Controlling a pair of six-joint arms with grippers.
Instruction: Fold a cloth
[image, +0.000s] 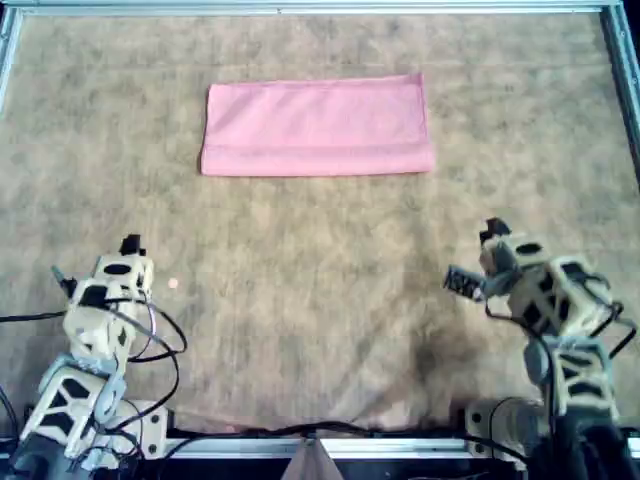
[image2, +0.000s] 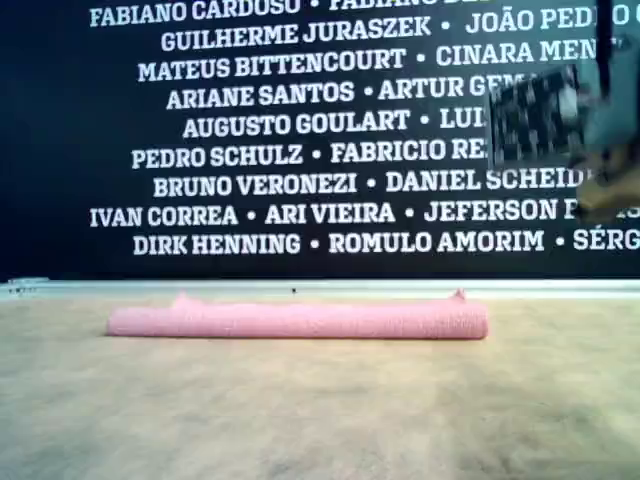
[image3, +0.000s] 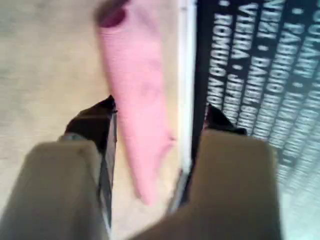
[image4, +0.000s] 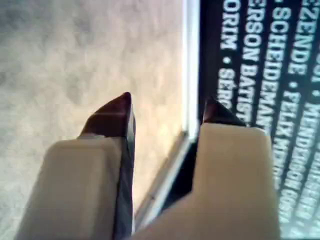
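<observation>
The pink cloth (image: 317, 127) lies flat as a wide folded rectangle at the far middle of the mat. In the exterior view it (image2: 300, 321) shows as a low pink band. In the first wrist view it (image3: 140, 100) lies well ahead of the fingers. My first gripper (image: 98, 258) (image3: 160, 110) is open and empty, near the front at the overhead view's left. My second gripper (image: 478, 258) (image4: 169, 102) is open and empty, near the front at the overhead view's right. Both are far from the cloth. No cloth shows in the second wrist view.
The mottled tan-brown mat (image: 320, 290) covers the table. A metal frame rail (image: 300, 8) runs along the far edge, with a black wall of white names (image2: 300, 120) behind it. Cables (image: 165, 345) hang by the first arm. A blurred arm part (image2: 560, 120) shows high at the exterior view's right.
</observation>
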